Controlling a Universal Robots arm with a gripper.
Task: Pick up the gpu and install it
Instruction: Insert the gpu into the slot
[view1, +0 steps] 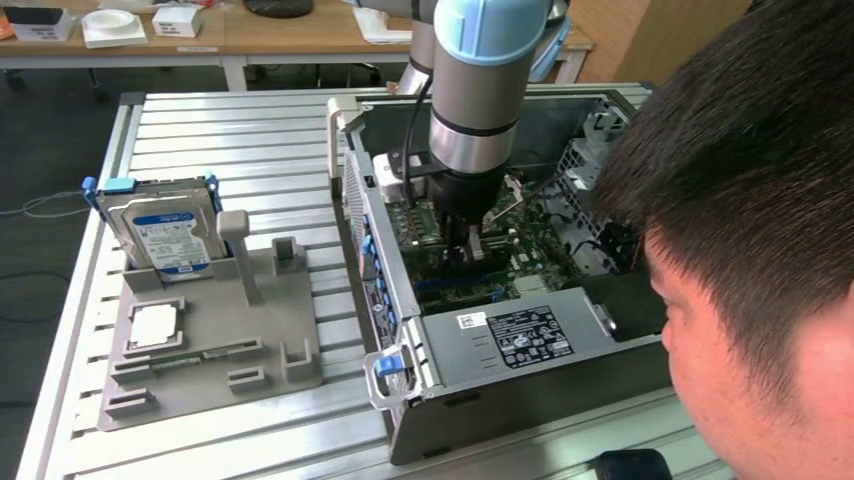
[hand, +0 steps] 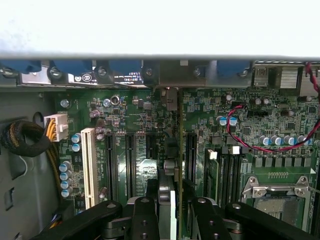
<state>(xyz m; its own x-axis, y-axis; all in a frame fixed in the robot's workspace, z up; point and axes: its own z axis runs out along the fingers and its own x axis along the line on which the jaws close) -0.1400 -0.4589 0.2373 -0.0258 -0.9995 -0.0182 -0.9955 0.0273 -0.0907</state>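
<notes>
1. Inside the open computer case (view1: 561, 300), the arm (view1: 470, 110) reaches straight down, with its gripper (view1: 474, 245) low over the motherboard (view1: 527, 265).
2. In the wrist view, the gripper (hand: 172, 210) has its two black fingers (hand: 145, 215) clenched on the gpu (hand: 172, 165), which stands on edge between them as a thin dark card running away from the camera.
3. The gpu sits directly under the claw and in line with it, its lower edge down among the long black expansion slots (hand: 130, 160) of the green board; whether it is fully seated I cannot tell.
4. Its far end reaches towards the rear wall of the case, where the blue retaining clips (hand: 75, 67) sit along the metal edge.
5. A white slot (hand: 89, 165) lies a few slots away from the card, and a red cable (hand: 240, 140) loops across the board on the other side.
6. The silver processor socket frame (hand: 277, 192) is near the fingers on that same side.
7. In the exterior view, a grey parts holder (view1: 214, 340) stands on the slatted table (view1: 240, 130) at the exterior view's left of the case, well apart from the gripper.
8. A hard drive (view1: 163, 235) with a blue-white label stands upright in that holder.
9. A person's head (view1: 747, 200) leans in at the exterior view's right, close to the case.
</notes>
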